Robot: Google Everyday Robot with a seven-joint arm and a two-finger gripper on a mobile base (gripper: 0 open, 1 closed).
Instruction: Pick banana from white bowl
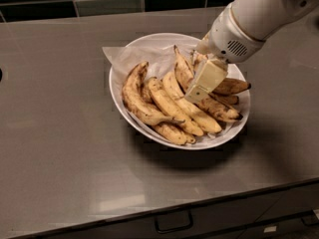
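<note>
well, starting at the left, the grey counter runs up to the white bowl, whose crumpled paper lining pokes out over the rim. inside, the plumper bananas lie along the left wall, overlapping one another. further right is the banana, the long slim one. its dark stem points toward the back rim and its mottled body runs down and right to a blackened tip near the right wall, resting against its neighbours. the gripper sits right over its middle, perhaps touching the skin or just above it, and hides that stretch. whether it is open or closed on anything i cannot tell from this angle. the white arm reaches in from the upper right.

as i judge it, the banana is light, but this ripe it is likely soft, and a hard squeeze would bruise it. the middle of the body, across its narrow width, looks the best hold. the stem end could tear, and close neighbours may lift with it.
</note>
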